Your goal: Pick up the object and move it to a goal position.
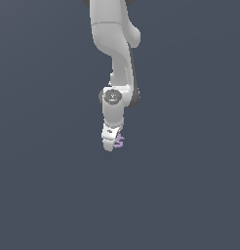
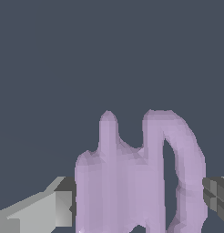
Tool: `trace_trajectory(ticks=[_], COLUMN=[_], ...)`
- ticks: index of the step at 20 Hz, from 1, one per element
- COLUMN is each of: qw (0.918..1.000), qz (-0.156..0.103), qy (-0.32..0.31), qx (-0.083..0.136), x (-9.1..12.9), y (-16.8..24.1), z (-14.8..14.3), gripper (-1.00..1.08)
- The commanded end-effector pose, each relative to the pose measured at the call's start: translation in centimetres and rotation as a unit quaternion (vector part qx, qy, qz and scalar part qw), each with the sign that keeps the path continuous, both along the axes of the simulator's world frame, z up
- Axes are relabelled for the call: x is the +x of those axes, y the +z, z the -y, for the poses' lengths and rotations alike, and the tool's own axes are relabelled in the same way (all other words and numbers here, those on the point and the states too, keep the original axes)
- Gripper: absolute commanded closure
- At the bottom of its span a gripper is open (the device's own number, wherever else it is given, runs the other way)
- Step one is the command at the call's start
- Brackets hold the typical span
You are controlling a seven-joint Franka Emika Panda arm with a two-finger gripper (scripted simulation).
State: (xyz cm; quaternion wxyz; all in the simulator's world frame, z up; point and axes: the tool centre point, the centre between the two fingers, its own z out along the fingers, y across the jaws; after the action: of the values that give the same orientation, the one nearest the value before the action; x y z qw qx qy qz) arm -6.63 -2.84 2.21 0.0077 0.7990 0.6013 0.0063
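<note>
Exterior view: one white jointed robot arm (image 1: 114, 58) hangs down over a plain slate-grey ground — no edges visible. One white gripper (image 1: 112, 142) at its tip; one small pale lilac object of thin curved strips (image 1: 119, 141) sits against the tip, on the exterior view's right.

Wrist view: two fingers (image 2: 36, 211) flank the lilac object (image 2: 132, 182) — each touching a side, pinching it.
</note>
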Motion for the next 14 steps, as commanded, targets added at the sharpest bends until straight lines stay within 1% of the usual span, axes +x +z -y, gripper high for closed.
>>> trace_trajectory(ticks=[1, 2, 3, 9, 14], qw=[0.9999, 0.9999, 1.0000, 1.0000, 1.0000], qz=[-0.010, -0.010, 0.000, 0.000, -0.001], qy=[-0.001, -0.001, 0.000, 0.000, 0.000], qx=[0.002, 0.002, 0.000, 0.000, 0.000], x=[-0.6, -0.6, 0.0, -0.1, -0.2], y=[-1.3, -1.3, 0.0, 0.9, 3.0], z=[0.0, 0.0, 0.0, -0.6, -2.0], gripper=[1.08, 1.08, 1.08, 1.08, 1.08])
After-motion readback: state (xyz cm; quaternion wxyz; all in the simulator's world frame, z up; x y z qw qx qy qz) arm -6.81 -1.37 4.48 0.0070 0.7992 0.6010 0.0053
